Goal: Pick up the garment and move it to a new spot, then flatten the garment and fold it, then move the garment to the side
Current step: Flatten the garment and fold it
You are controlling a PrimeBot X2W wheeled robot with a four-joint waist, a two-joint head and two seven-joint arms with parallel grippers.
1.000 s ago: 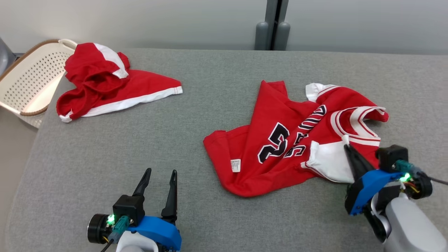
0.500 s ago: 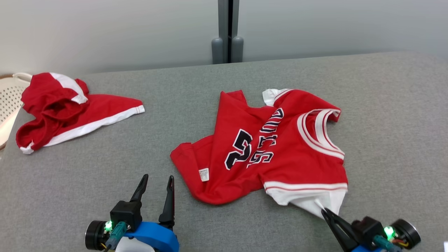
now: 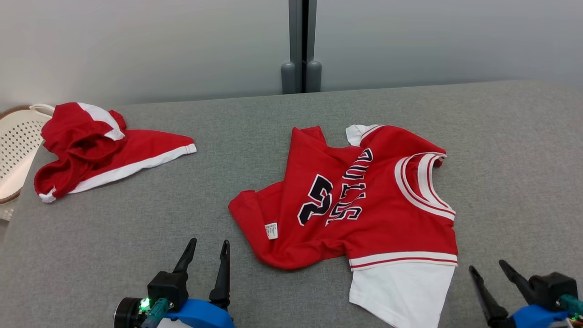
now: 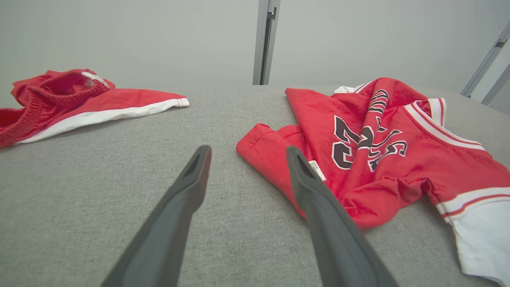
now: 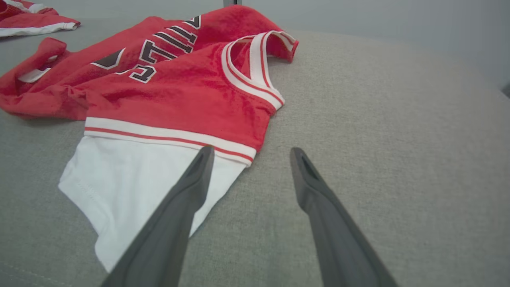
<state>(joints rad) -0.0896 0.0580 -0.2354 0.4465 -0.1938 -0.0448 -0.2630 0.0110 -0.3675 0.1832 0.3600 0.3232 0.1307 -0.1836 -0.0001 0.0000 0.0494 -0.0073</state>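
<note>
1. Right gripper (image 3: 486,265): fingers spread wide, nothing between them, only bare table (image 3: 501,159) in the gap.
2. Jersey (image 3: 364,214): lies on the table ahead and to the left of the right gripper, rumpled, number and lettering face up.
3. White sleeve (image 3: 401,291): the part of the jersey nearest the right gripper, spread flat just to the left of its fingers. In the head view a strip of table separates the two. In the right wrist view the left finger crosses the sleeve's edge, and contact cannot be judged there.
4. Collar (image 3: 423,182): striped white and red, ahead of the right gripper and slightly left, beyond the sleeve band.
5. Left gripper (image 3: 209,241): fingers apart, empty, low over the table.
6. The jersey's red hem lies ahead and to the right of the left gripper, near the right finger and not between the fingers. A small white label (image 3: 271,230) sits on that hem.
7. Shorts (image 3: 104,150): red with white trim, bunched, far ahead and to the left of the left gripper, well apart from the jersey.
8. Basket (image 3: 18,136): pale, perforated, beyond the shorts at the table's left edge; the shorts lie against its rim.
</note>
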